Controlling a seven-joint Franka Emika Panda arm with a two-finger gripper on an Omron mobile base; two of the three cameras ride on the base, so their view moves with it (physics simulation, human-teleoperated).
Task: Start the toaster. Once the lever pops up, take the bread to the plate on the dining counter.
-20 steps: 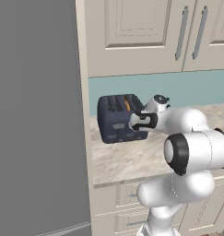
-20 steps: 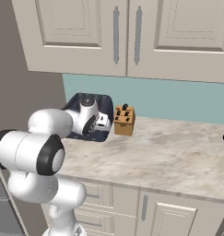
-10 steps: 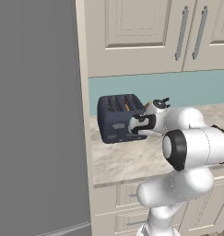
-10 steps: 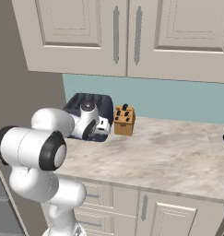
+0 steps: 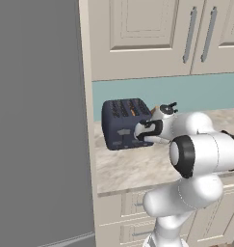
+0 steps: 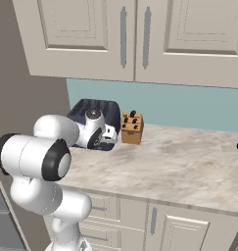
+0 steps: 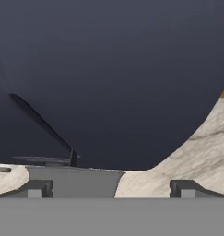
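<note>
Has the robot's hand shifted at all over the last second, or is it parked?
Yes. In the left base view the hand has come down and closer in against the toaster front, while the toaster itself stays put.

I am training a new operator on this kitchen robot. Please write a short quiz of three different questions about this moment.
1. True or false: the gripper is shut on the bread.
2. What stands right beside the toaster on the counter? A) kettle B) knife block C) plate
3. Fill in: the gripper is at the toaster's ____ face.

Key: 1 false, the gripper is open and empty; 2 B; 3 front.
</note>
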